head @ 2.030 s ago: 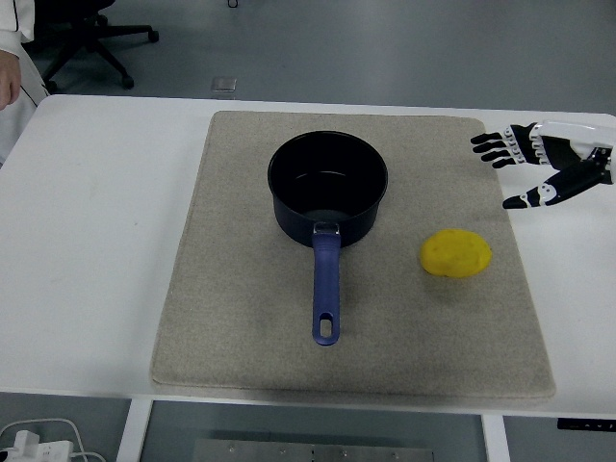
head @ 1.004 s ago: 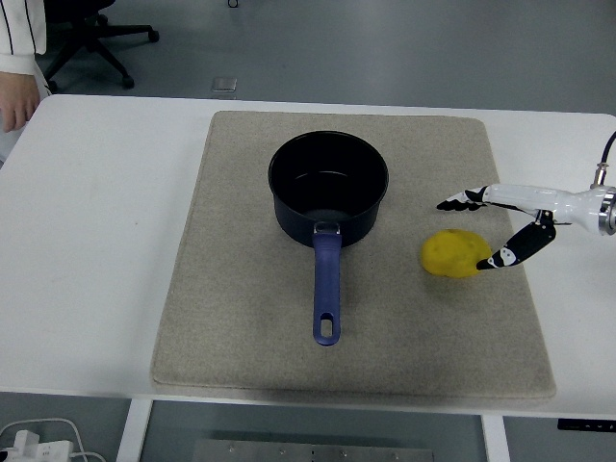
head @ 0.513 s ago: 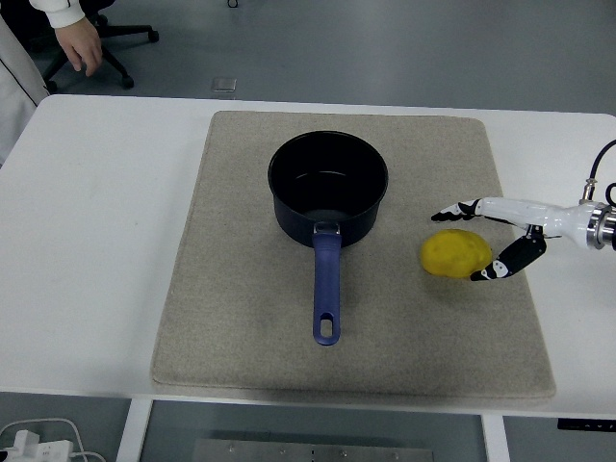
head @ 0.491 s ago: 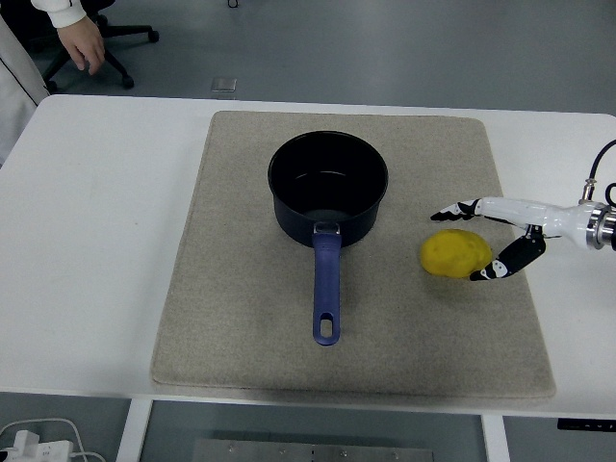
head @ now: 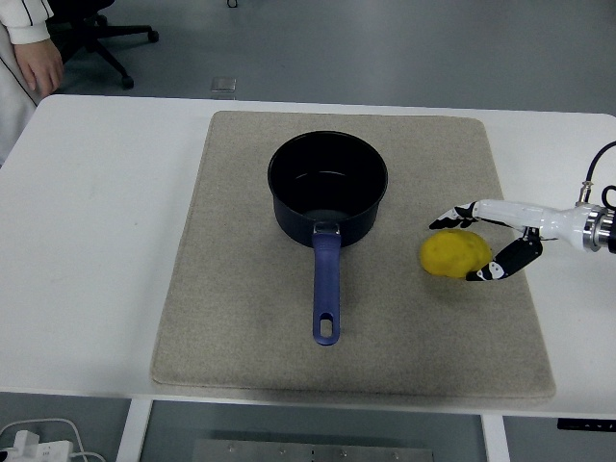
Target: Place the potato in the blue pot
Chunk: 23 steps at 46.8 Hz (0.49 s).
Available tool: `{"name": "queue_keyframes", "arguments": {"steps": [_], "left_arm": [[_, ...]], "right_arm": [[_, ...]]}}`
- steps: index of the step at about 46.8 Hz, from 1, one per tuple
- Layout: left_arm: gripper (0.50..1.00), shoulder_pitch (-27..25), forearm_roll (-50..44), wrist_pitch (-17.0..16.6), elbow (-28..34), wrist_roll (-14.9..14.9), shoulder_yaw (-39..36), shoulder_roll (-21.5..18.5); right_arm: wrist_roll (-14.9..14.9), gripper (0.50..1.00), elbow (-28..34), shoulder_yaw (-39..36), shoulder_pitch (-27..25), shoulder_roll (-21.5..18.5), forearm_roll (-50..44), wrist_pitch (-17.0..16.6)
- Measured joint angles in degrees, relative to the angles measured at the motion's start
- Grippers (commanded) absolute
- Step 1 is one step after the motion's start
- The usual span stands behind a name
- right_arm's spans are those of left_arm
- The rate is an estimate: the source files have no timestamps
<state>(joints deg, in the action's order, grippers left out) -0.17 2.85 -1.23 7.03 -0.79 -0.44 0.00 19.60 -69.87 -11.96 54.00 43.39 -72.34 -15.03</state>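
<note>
A yellow, oval potato (head: 454, 252) lies on the right part of a beige, rectangular fabric mat (head: 241, 318) that covers the middle of the white table (head: 87, 250). To its left, apart from it, stands a dark blue, round metal pot (head: 328, 187) with nothing visible inside; its long blue handle (head: 325, 289) points toward the near edge of the table and sticks out above the mat.

The right hand (head: 491, 236), black-and-white with five fingers, reaches in from the right edge and sits at the right side of the potato. Its fingers are spread apart around the potato: the upper fingers (head: 452, 214) arch over the far side and the thumb (head: 496, 269) lies at the near right side. The tips look to be at or very close to the potato's skin, though the view does not let me say whether they press on it. The potato rests on the mat.

At the far left corner, a person's hand (head: 40, 65) and white sleeve (head: 24, 14) show beside the table, with a black office chair (head: 96, 29) behind on the grey floor.
</note>
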Motion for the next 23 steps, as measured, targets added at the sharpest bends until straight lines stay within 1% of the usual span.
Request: {"name": "queue_keyframes", "arguments": {"steps": [5, 12, 15, 20, 23], "left_arm": [[0.996, 0.0, 0.0, 0.0, 0.0, 0.0, 0.0, 0.0], [0.996, 0.0, 0.0, 0.0, 0.0, 0.0, 0.0, 0.0], [0.996, 0.0, 0.0, 0.0, 0.0, 0.0, 0.0, 0.0], [0.996, 0.0, 0.0, 0.0, 0.0, 0.0, 0.0, 0.0], [0.996, 0.0, 0.0, 0.0, 0.0, 0.0, 0.0, 0.0]], "right_arm": [[0.0, 0.789, 0.0, 0.0, 0.0, -0.1, -0.1, 0.0], [0.0, 0.656, 0.1, 0.0, 0.0, -0.2, -0.2, 0.1], [0.0, 0.619, 0.1, 0.0, 0.0, -0.3, -0.3, 0.1], [0.0, 0.58, 0.2, 0.0, 0.0, -0.3, -0.4, 0.2], [0.0, 0.568, 0.2, 0.0, 0.0, -0.3, -0.4, 0.2]]}}
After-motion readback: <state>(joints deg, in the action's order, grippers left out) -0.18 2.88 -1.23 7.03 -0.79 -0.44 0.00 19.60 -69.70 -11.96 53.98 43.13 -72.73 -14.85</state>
